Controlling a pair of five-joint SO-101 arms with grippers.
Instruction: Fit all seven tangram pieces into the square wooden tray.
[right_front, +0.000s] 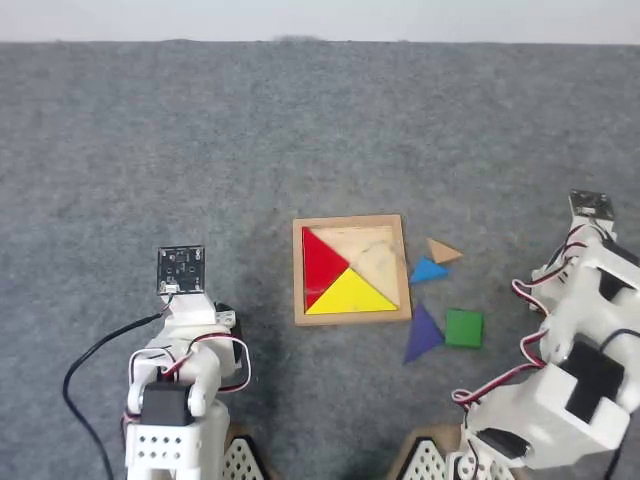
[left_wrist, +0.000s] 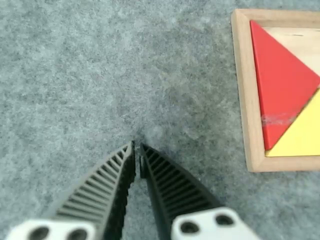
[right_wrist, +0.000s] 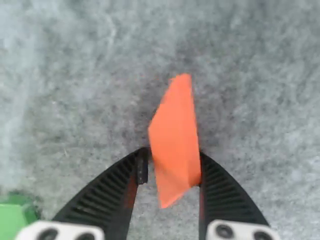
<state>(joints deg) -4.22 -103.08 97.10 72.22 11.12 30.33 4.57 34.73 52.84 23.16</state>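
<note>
— Right gripper (right_wrist: 172, 157) first: what's its state?
— Clenched on the orange piece (right_wrist: 175, 135), over the grey table (right_wrist: 75, 75), toward its right side.
— And the left gripper (left_wrist: 137, 147)?
— Pinched together, empty, near the wooden tray (left_wrist: 242, 90), off its left rim.
— Inside the tray?
— Red triangle (right_front: 322, 262) and yellow triangle (right_front: 350, 295), touching. Tan triangle (right_front: 441, 250), blue triangle (right_front: 428, 270), purple triangle (right_front: 423, 333) and green square (right_front: 464, 328) lie off its right rim.

No legible txt, nos., labels or signs anywhere. Wooden tray (right_front: 350, 220), red piece (right_front: 322, 262) & yellow piece (right_front: 350, 295): plain faces, no print. Dark board (right_front: 181, 270) on left arm's wrist: marks too small to read.
</note>
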